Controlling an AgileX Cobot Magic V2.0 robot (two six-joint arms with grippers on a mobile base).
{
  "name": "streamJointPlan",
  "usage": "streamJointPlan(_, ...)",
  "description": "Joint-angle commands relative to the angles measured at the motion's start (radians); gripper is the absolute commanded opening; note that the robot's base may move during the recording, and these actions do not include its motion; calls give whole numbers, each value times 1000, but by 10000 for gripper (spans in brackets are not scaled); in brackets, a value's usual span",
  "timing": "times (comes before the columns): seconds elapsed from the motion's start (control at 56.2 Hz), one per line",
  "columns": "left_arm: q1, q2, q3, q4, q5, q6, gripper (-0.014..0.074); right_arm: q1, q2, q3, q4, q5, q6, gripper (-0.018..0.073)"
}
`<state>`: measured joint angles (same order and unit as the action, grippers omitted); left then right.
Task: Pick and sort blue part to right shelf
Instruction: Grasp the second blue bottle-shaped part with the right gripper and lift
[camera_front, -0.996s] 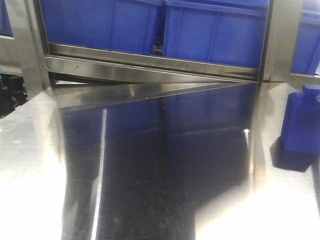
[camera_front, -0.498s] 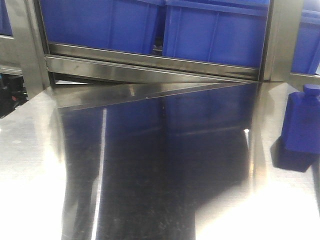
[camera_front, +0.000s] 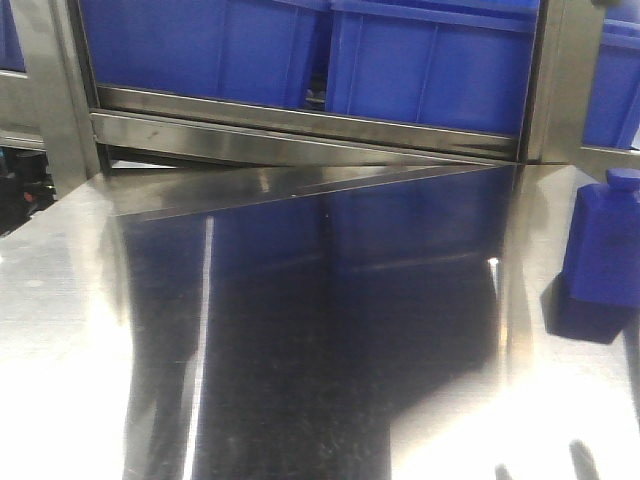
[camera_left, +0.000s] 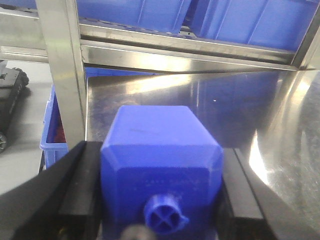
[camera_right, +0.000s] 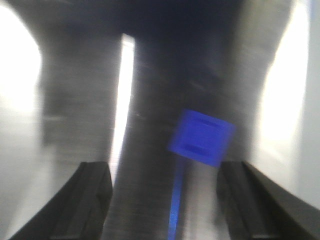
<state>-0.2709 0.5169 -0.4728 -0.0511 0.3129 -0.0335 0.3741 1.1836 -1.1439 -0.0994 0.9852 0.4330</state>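
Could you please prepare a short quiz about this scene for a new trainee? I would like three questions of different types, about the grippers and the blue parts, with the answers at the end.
1. True or false: the left gripper is shut on the held blue part.
2. Choose one: in the front view, where does the second blue part stand on the steel table? A) at its left edge B) at its right edge C) in its middle
3. Fill in the gap: in the right wrist view, the right gripper is ____ and holds nothing.

Key: 1 true; 2 B; 3 open.
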Motion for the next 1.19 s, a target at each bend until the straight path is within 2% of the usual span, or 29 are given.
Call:
streamJointPlan(0.0,-9,1,-28,-3,-95,-1,335,-22,47,-53,-116,55,101,561)
streamJointPlan(0.125,-9,1,-28,-3,-93,-1,335,-28,114,-53,-109,69,126,561)
streamJointPlan(0.302,-9,1,-28,-3,-93,-1,335,-28,208,-53,-50,10,126,561)
streamJointPlan(0.854,-9,1,-28,-3,-89,-1,335,-35,454,-53,-95,-110,147,558)
streamJointPlan(0.961,-9,1,-28,-3,-89,-1,335,-35,451,-53,-95,-118,147,462)
streamJointPlan(1.085,-9,1,-28,-3,-89,-1,335,-35,445,-53,-95,-108,129,247)
streamJointPlan(1.174,-9,1,-28,-3,-82,-1,335,-33,434,-53,-87,-106,80,203)
